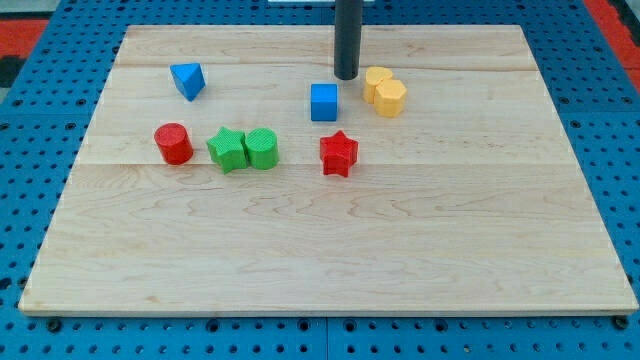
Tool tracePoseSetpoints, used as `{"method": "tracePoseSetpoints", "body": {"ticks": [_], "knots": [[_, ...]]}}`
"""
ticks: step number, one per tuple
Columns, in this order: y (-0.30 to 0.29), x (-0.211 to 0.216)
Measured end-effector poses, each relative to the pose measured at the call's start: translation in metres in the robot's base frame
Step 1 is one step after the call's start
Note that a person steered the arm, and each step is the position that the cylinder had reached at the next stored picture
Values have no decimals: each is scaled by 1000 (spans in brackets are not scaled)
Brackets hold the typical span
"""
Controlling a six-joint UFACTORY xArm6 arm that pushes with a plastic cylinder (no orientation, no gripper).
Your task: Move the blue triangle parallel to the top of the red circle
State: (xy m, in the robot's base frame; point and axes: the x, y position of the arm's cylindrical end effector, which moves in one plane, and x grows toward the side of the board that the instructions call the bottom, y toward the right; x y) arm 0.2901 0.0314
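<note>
The blue triangle (188,80) lies near the board's upper left. The red circle (174,143), a short cylinder, sits just below it, slightly to the left, with a gap between them. My tip (346,76) is the lower end of the dark rod coming down from the view's top centre. It stands far to the right of the blue triangle, just above and right of the blue cube (324,102) and left of the yellow blocks (385,92). It touches no block.
Two green blocks (243,149) sit side by side right of the red circle. A red star (339,153) lies below the blue cube. The wooden board (330,250) rests on a blue perforated table (30,110).
</note>
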Motion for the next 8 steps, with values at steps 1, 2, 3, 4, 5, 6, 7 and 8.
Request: {"method": "tracePoseSetpoints", "body": {"ticks": [1,2,3,4,5,6,7,8], "knots": [[-6,7],[-36,30],[-74,58],[-104,74],[-140,65],[-170,28],[-188,33],[-179,65]]}}
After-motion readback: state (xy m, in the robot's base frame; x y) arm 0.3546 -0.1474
